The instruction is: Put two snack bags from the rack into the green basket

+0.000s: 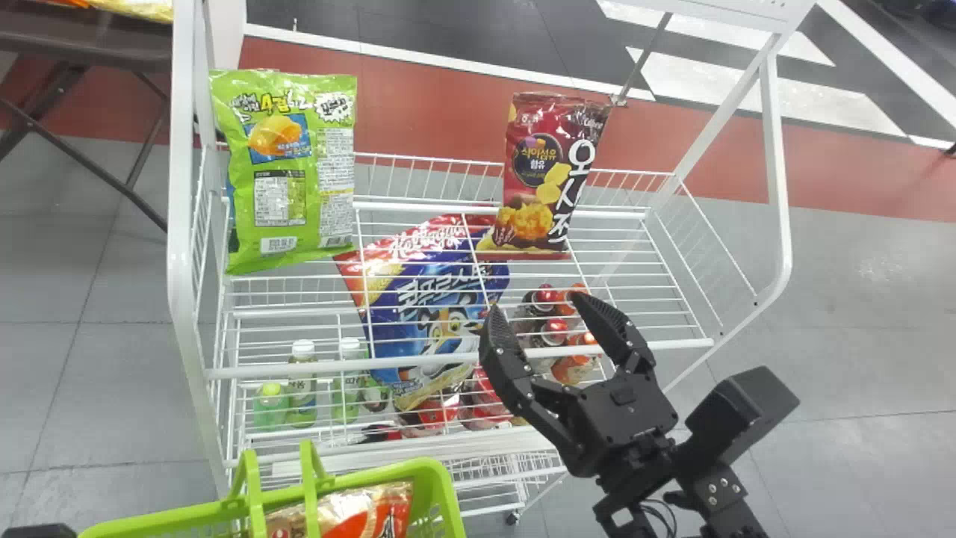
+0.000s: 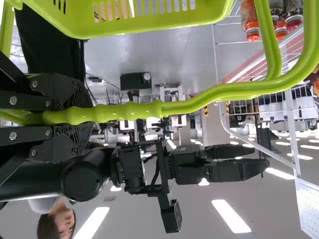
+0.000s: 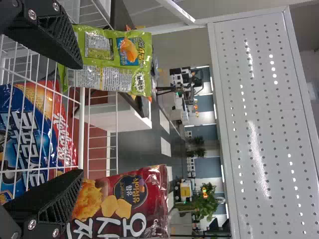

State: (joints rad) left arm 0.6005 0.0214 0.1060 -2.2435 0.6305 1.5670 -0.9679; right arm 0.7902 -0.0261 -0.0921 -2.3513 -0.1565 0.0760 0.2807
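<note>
The right gripper is being held before the rack, its jaws being spread wide around nothing. By the left gripper, the handle of the green basket is being pinched. The step in hand is seemingly being set up: a snack bag is being sought from the upper shelf.

For a good grasp, the dark red bag — probably the handier target — is best being met squarely, with the jaws being centred across its body and closed gently, so that the film is being gathered rather than burst. The front rail is to be cleared before the bag is being carried across, and the basket is best being held level while the drop is being made beside its handles, not onto them.

Two bags are being counted at the back of that shelf: one dark red, one green. A blue edge is being glimpsed behind the green one — whether another bag is being hidden there cannot be told. One blue bag is being stored lower, several small bottles are being counted beside it, and one pack is being held in the basket.
</note>
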